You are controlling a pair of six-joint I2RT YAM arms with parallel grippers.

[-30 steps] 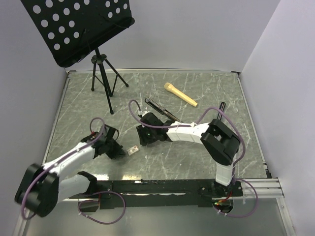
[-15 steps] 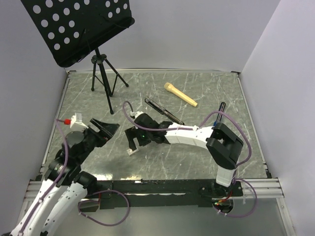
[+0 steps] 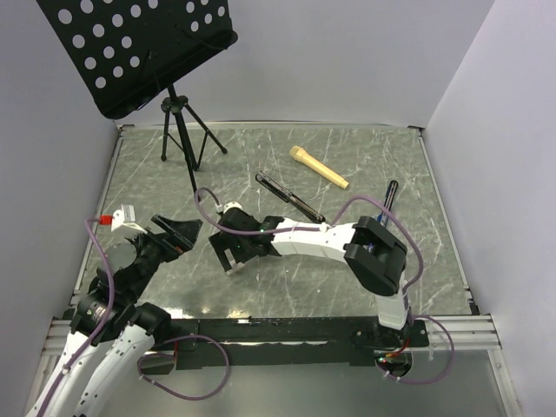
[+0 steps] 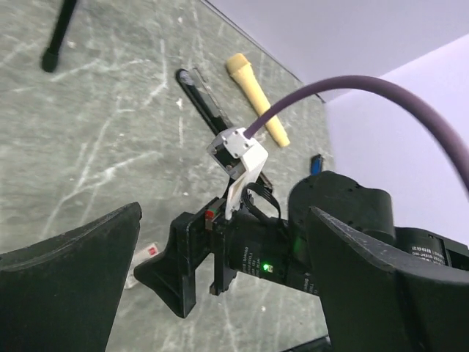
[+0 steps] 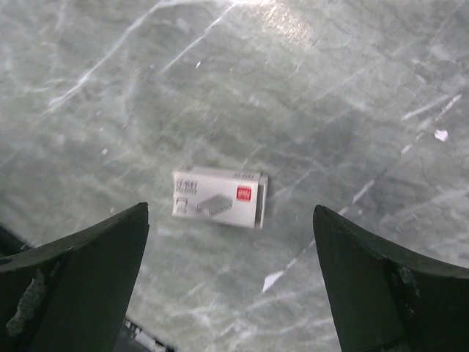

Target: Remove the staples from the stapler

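Jaws wide apart on both arms, nothing held! The right gripper [image 3: 225, 254] hangs low over a small white box [image 5: 219, 196] with a red label, the box lying flat between the spread jaws, untouched. The left gripper [image 3: 178, 229] sits up off the table [image 3: 391, 156]. The stapler [image 3: 289, 197] lies farther back, well apart from both, near a tan cylinder [image 3: 318, 166].

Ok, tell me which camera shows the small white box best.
Right wrist: the small white box shows whole, red label up, between the right claw's open fingers. Left wrist catches only a sliver beside that claw; top external, a tiny speck at its tip.
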